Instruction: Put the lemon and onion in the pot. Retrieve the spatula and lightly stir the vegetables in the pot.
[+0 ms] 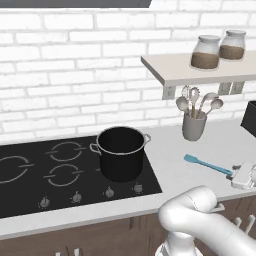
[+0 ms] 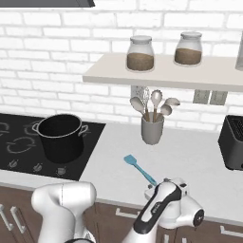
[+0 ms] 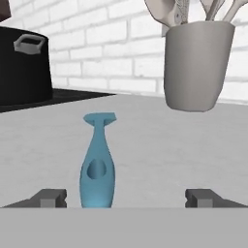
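Hand view shows the gripper (image 3: 126, 198) with its fingers (image 3: 51, 197) spread wide and holding nothing, the spatula (image 3: 98, 164) lying flat on the counter (image 3: 193, 150) between them, nearer the left finger. Beyond the fingers, a grey cup (image 3: 196, 65) stands to the right and the pot (image 3: 22, 68) to the left.

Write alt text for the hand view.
A blue spatula lies flat on the grey counter, handle toward the camera, between the open hand's two dark fingertips. Behind it stand a black pot and a grey utensil cup.
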